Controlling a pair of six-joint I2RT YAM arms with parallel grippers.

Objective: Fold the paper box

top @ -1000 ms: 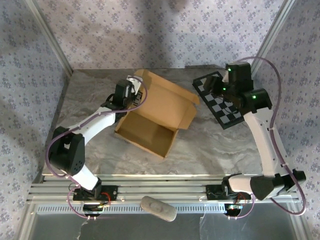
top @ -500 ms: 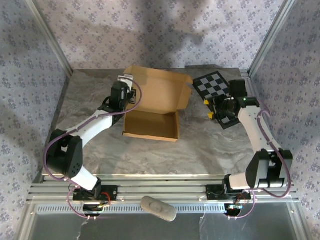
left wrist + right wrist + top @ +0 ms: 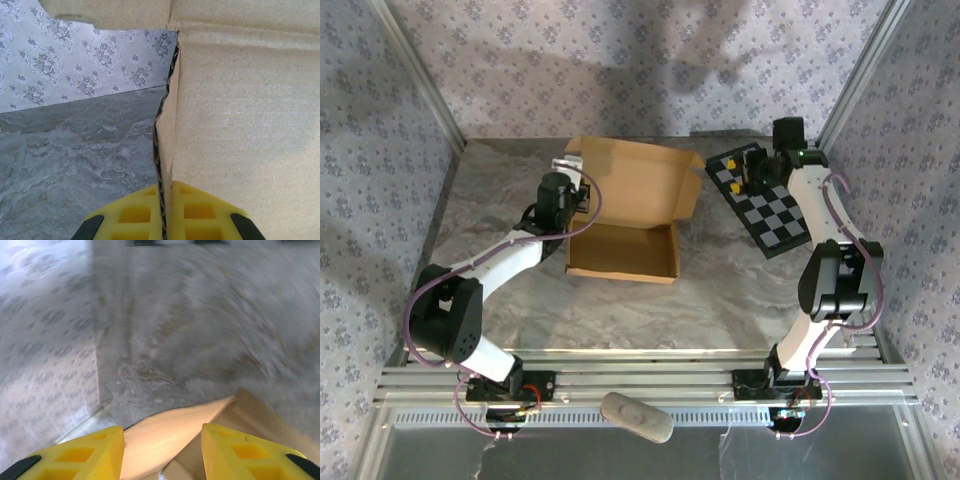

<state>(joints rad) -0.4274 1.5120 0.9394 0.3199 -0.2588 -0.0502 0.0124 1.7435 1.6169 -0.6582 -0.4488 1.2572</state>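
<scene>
My left gripper is pinched shut on the left edge of the lid of the paper box, whose long axis runs rightward from it toward my right gripper, parted, empty, just beyond the lid's edge.

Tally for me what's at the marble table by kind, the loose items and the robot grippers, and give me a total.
Cardboard boxes: 1, the paper box, lid standing open
Checkerboard panels: 1, the black-and-white checkerboard panel
Grippers: 2, the left gripper pinching the lid of the box, the right gripper open above the panel
Total: 4
</scene>
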